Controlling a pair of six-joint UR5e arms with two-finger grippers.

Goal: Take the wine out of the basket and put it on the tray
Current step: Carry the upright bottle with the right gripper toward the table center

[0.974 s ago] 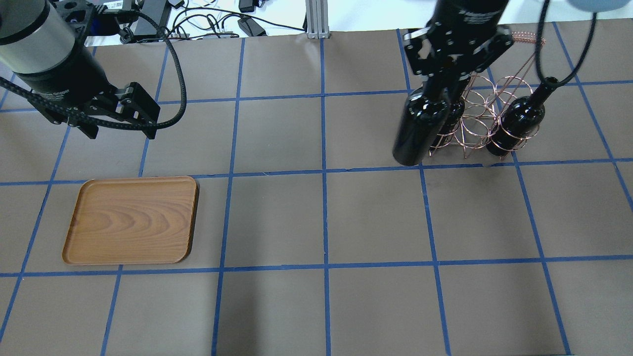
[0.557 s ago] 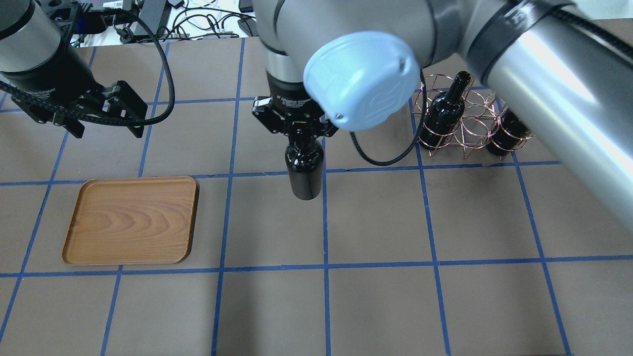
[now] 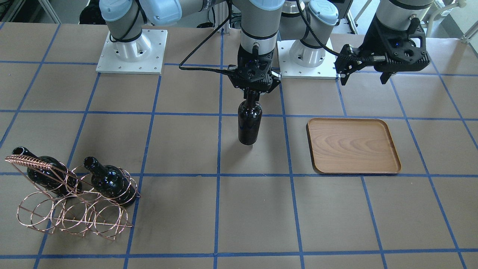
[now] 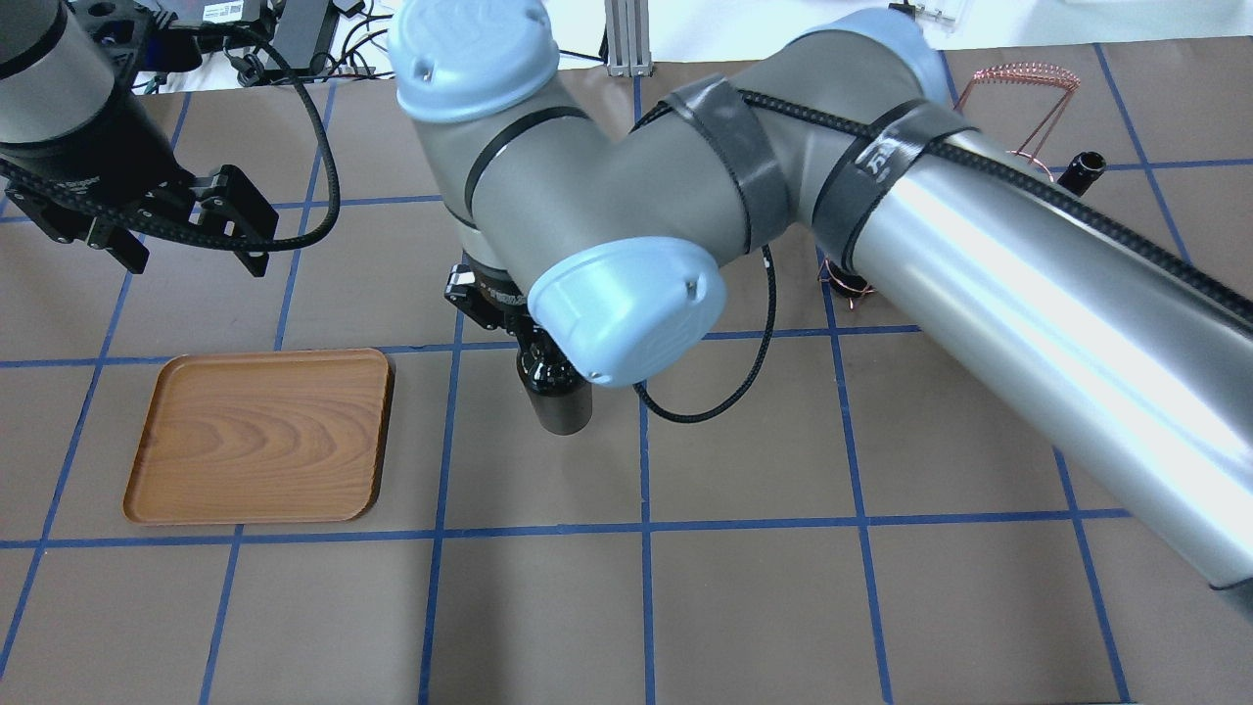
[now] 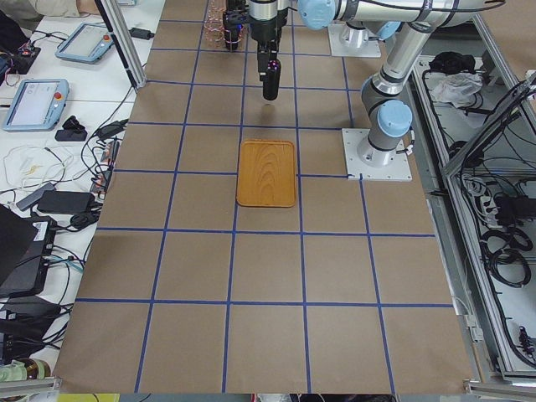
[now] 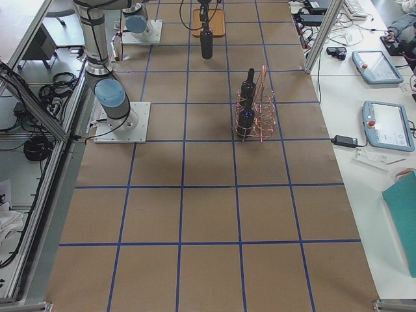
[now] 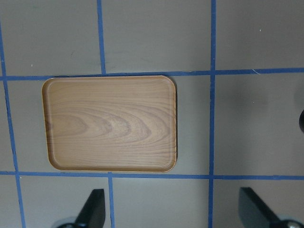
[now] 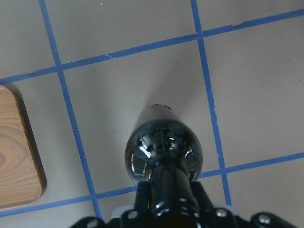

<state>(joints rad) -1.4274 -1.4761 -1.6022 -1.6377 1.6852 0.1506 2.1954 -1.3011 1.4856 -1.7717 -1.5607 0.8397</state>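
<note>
Wine point(image 3: 250, 127) — glossy black, neck clamped in right end effector point(image 3: 253, 95), left end effector point(image 7: 173, 213) apart

I'm seeing the right arm point(image 4: 989, 274): a brushed silver tube. Pale blue round joint caps point(image 4: 626, 308) with tiny screws. A black ribbed cable point(image 4: 1028, 182) is strapped on by dark bands. Left gripper point(image 7: 171, 199) is matte black and angular. White square base plates point(image 3: 130, 56), bolted round the edges.

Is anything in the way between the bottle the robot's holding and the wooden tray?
Nothing visible. Only bare table lies between the bottle and the tray. The left gripper hangs open beside that path, not in it.
</note>
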